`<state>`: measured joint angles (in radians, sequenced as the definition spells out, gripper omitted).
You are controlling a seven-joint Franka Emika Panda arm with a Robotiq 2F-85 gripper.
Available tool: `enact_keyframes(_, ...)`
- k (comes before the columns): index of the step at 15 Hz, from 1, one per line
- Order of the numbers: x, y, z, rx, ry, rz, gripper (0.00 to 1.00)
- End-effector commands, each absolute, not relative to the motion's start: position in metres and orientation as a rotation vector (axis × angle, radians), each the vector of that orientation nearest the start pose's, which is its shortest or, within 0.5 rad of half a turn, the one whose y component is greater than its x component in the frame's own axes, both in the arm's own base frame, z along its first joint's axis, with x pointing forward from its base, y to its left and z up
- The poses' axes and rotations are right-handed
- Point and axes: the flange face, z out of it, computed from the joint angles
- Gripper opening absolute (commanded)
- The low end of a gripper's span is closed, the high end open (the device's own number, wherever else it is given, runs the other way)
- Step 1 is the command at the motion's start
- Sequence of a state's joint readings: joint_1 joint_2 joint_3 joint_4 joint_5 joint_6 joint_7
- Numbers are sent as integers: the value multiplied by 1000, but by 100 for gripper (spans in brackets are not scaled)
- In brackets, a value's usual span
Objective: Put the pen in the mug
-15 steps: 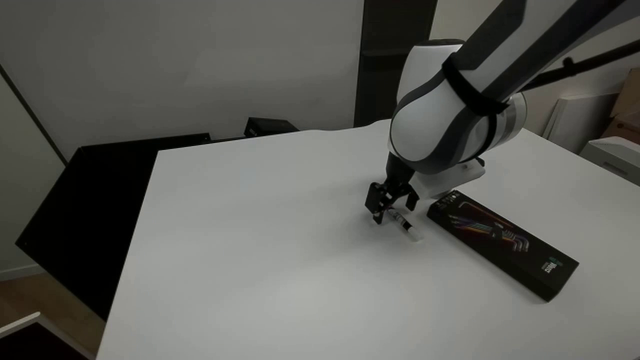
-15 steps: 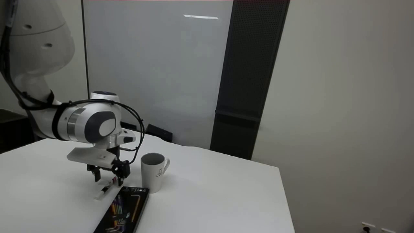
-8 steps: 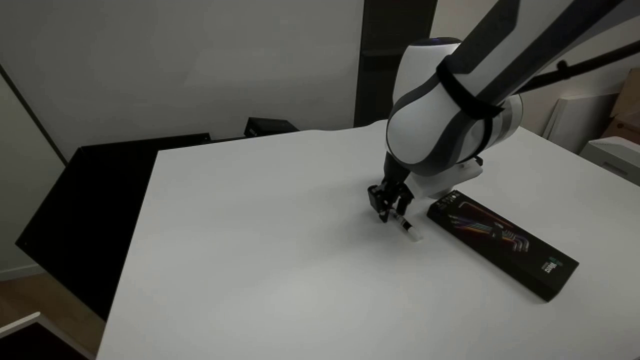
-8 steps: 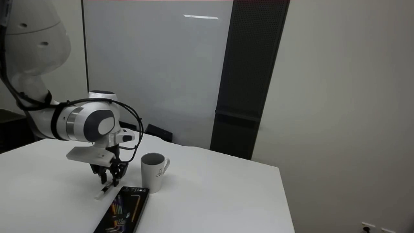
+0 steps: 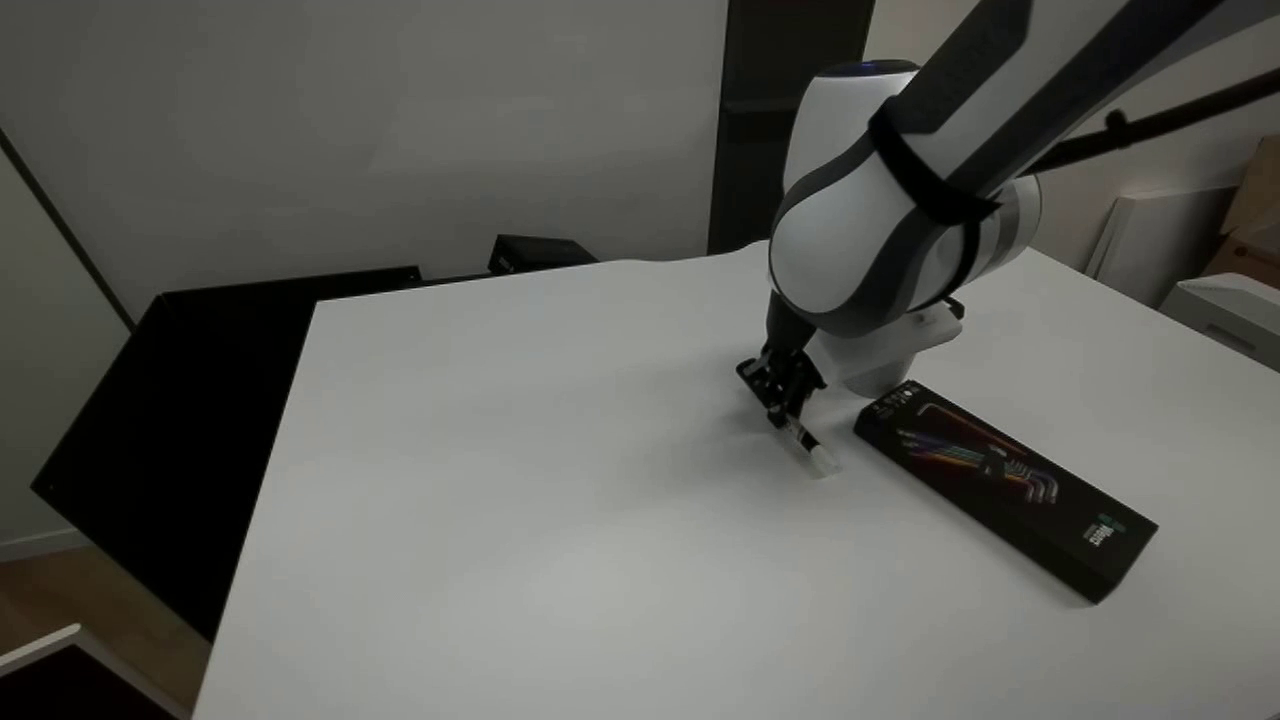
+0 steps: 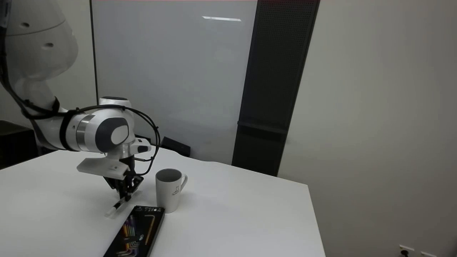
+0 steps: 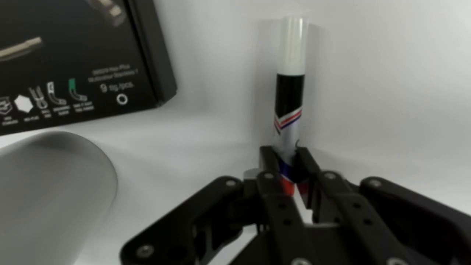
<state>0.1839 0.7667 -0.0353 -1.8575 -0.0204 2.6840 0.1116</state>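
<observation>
As my jaws pinch the slim pen (image 7: 289, 95) at its blue band, its pale, tubular end juts out over the smooth tabletop (image 7: 386, 73), near the cylindrical mug (image 6: 165, 195) and oblong box (image 5: 1005, 492).

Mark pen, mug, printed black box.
Pen (image 7: 289, 96), in the wrist view: its black section.
Mug (image 6: 167, 195), in an exterior view: outer wall.
Printed black box (image 5: 1005, 487), in an exterior view: top face.

A white table (image 5: 480, 520) stands before a pale panel (image 6: 171, 78) bearing a bright streak of light (image 6: 221, 18). Beside that panel come a dark perforated strip (image 6: 275, 89) and a plain wall (image 6: 375, 125) with a low socket (image 6: 407, 248). Brown floor (image 5: 105, 597) shows dimly in an exterior view.
</observation>
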Motion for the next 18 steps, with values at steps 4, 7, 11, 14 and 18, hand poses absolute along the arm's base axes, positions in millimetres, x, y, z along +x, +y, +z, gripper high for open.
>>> enact_keyframes(4, 658, 85, 200, -3128, 21, -237, 7)
enact_keyframes(7, 661, 83, 240, -3095, 130, -296, 7)
enact_keyframes(11, 656, 74, 287, -2994, 388, -312, 7)
enact_keyframes(14, 647, 52, 319, -2886, 544, -365, 7)
enact_keyframes(18, 632, 15, 348, -2797, 701, -549, 7)
